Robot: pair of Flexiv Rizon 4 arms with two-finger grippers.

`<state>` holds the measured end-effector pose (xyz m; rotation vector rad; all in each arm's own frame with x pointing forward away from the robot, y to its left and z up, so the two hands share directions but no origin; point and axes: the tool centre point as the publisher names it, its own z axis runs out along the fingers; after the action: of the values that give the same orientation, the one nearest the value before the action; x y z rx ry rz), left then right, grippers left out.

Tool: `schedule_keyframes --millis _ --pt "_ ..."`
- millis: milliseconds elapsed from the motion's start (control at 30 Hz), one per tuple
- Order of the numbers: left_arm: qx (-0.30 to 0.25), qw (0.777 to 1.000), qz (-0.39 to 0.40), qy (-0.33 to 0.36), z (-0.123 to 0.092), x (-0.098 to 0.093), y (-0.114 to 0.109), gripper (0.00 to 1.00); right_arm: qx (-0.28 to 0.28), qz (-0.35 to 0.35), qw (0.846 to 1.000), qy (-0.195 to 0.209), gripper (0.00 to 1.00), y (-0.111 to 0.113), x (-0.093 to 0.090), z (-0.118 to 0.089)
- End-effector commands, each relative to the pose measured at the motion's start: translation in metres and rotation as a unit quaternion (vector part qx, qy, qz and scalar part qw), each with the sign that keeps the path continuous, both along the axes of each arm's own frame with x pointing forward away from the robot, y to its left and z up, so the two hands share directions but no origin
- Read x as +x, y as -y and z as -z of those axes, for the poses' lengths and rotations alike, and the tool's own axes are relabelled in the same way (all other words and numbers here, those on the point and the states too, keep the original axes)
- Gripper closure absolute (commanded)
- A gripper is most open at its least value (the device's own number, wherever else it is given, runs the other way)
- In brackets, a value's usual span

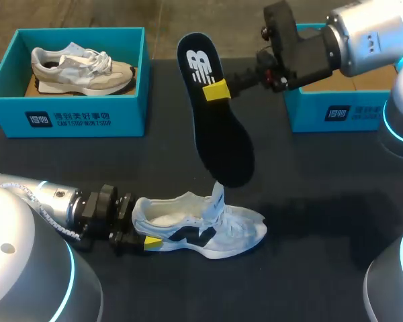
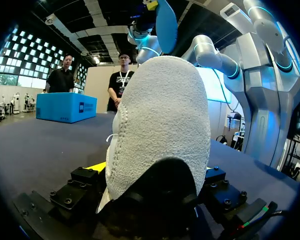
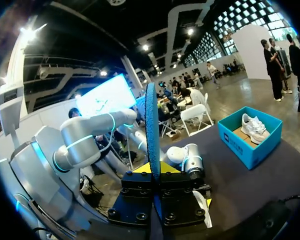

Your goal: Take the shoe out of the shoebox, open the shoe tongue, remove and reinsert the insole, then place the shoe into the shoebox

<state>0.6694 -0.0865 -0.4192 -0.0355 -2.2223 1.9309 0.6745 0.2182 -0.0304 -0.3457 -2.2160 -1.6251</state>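
Right fingers (image 1: 217,90) pinching insole (image 1: 218,134) aloft, left fingers (image 1: 152,243) clamped on shoe (image 1: 208,228) heel — insole above shoe

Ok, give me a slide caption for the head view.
The right gripper holds the insole over the shoe; the left gripper clamps its heel.

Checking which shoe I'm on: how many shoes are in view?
2. A beige shoe lies in the left box; a white shoe lies on the table, its heel in the left pincer. The right box is mostly hidden, so another could be inside.
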Motion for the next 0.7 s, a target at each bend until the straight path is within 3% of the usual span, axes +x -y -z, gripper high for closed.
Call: schedule_keyframes --millis 33,167,533,700 --pt "0.001 1.0 -0.001 0.0 0.001 0.0 0.001 1.0 0.0 0.0 1.0 0.0 1.0 -0.002 0.0 0.001" --pt "0.001 1.0 -0.001 0.0 0.001 0.0 0.001 1.0 0.0 0.0 1.0 0.0 1.0 -0.002 0.0 0.001" --pt "0.001 1.0 -0.001 0.0 0.001 0.0 0.001 1.0 0.026 0.055 0.998 0.015 1.0 0.05 -0.028 -0.018" --pt "0.001 1.0 -0.001 0.0 0.001 0.0 0.001 1.0 0.028 0.071 0.997 0.017 1.0 0.062 -0.04 -0.026"
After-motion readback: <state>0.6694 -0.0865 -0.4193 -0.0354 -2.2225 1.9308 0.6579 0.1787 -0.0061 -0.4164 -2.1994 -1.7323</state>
